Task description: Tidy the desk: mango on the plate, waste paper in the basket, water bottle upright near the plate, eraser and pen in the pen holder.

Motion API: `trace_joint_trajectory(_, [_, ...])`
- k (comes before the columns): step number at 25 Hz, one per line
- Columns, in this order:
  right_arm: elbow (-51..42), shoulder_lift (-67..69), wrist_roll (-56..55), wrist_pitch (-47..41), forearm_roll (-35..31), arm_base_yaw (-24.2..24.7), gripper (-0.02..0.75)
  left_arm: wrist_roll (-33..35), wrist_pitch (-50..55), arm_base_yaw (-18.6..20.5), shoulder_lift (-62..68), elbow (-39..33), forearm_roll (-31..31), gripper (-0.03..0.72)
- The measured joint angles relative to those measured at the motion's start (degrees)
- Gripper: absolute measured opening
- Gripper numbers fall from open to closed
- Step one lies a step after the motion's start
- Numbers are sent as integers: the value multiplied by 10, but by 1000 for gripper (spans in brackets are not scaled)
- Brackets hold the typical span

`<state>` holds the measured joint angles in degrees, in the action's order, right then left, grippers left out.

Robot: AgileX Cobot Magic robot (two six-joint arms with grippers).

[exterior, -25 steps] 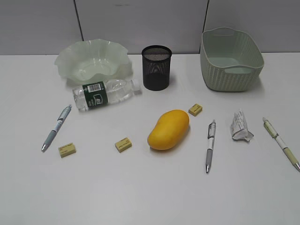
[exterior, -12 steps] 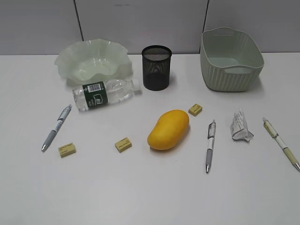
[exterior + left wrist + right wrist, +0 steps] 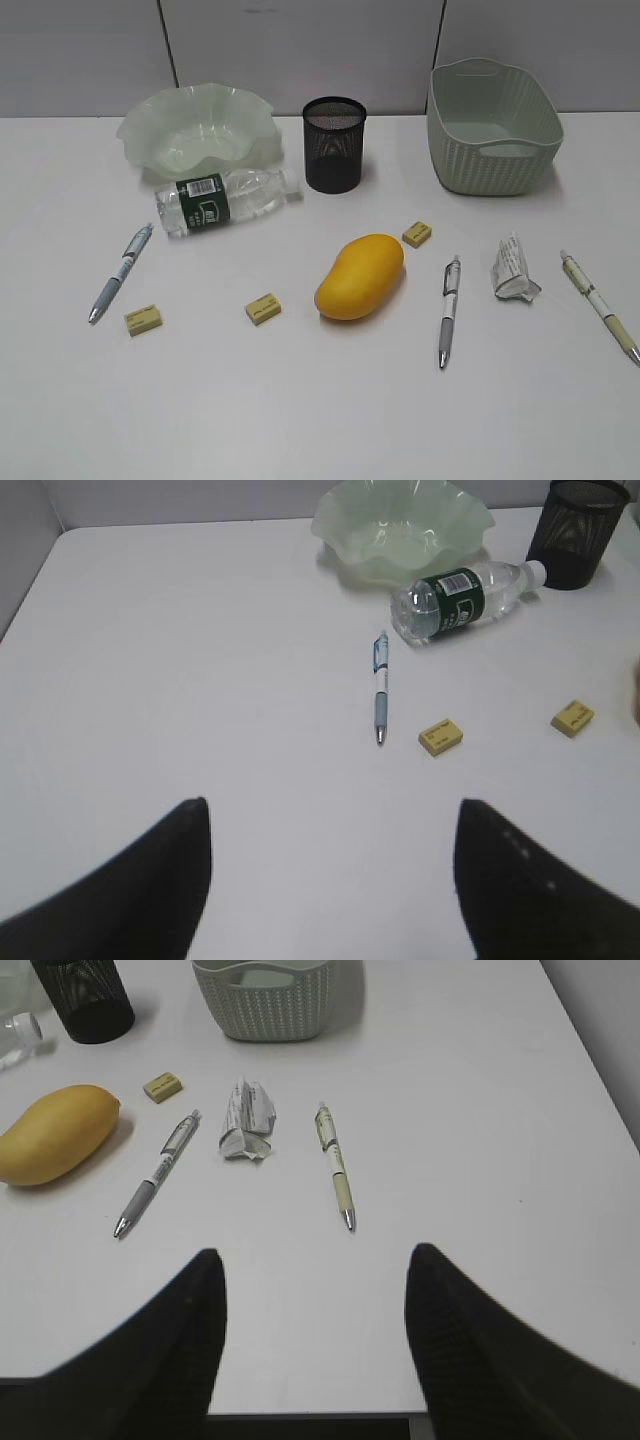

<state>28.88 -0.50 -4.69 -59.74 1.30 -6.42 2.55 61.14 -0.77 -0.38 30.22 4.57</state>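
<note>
The mango (image 3: 360,276) is lying at centre frame on the table (image 3: 300,410), probably heavy, smooth and slippery; grip across its narrow middle. The left tool (image 3: 330,880) and right tool (image 3: 315,1335) are both hanging open, holding nothing.

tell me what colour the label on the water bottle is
Dark green with a white barcode patch, on the water bottle; clearest in the left wrist view.

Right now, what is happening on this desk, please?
Nothing is being handled at this moment. Both grippers, left and right, hang open above the desk, holding nothing. The mango, the waste paper and the water bottle, lying on its side, wait outside the plate and basket.
</note>
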Motion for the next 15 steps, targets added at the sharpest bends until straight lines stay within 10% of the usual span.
trace_joint_trajectory(15, [0, 0, 0, 0, 0, 0, 459, 0, -9, 0, 134, 53, 0, 571])
